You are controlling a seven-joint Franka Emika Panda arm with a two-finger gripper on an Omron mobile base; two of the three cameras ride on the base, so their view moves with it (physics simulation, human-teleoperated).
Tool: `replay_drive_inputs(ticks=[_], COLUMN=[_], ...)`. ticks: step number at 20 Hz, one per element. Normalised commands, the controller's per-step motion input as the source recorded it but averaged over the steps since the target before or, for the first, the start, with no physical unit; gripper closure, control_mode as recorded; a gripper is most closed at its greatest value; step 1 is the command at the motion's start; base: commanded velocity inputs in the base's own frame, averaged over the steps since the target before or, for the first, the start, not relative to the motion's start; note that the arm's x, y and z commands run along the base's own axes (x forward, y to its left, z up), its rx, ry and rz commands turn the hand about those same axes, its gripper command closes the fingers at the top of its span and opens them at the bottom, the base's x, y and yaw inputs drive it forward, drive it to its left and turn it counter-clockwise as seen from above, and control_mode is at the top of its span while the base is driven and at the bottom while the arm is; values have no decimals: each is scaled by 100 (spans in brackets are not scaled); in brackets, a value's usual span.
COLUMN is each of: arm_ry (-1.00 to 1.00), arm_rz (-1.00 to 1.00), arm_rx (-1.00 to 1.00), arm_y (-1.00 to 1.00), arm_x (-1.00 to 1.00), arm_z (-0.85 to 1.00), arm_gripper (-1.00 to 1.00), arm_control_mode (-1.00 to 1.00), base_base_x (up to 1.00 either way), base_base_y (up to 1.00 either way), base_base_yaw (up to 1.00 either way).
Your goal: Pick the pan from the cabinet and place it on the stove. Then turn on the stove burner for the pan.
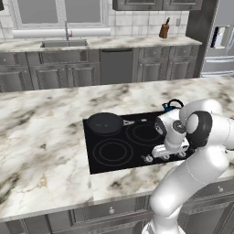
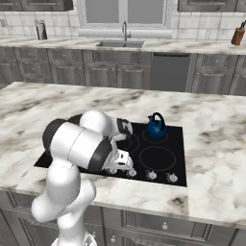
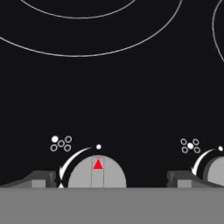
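Observation:
The black pan (image 1: 106,123) sits on the back-left stove burner of the stove (image 1: 116,162), its thin handle (image 1: 135,122) pointing right. My gripper (image 1: 161,155) hangs low over the stove's front edge, at the row of silver knobs. In the hand view my gripper (image 3: 111,181) is open, and its fingertips (image 3: 43,178) stand wide on either side of a grey knob (image 3: 97,173) with a red triangle mark. Another knob (image 3: 216,171) shows at the right edge. My arm hides the pan in the right base view. I cannot tell which of the grey wall cabinets (image 1: 155,3) is the cabinet.
A small blue kettle (image 2: 156,127) stands on the back-right burner, close behind my arm. The stove lies in a marble island counter (image 1: 41,137). Beyond it run a sink (image 1: 64,43), base cabinets and a knife block (image 1: 164,30).

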Motion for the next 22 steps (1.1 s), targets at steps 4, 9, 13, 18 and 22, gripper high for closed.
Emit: replay_drive_inputs(ticks=[4, 9, 13, 18, 22], arm_ry=[2, 5, 4, 5, 13], arm_rz=[0, 0, 0, 0, -1], arm_rx=[0, 0, 0, 0, -5], arm_y=[1, 8, 6, 4, 6], arm_x=[0, 0, 0, 0, 0], arm_z=[-9, -6, -8, -9, -3], arm_gripper=[-100, -100, -100, -100, -100], arm_control_mode=[-100, -100, -100, -100, -100], base_base_x=[0, 0, 0, 0, 0], base_base_y=[0, 0, 0, 0, 0], base_base_yaw=[0, 0, 0, 0, 0])
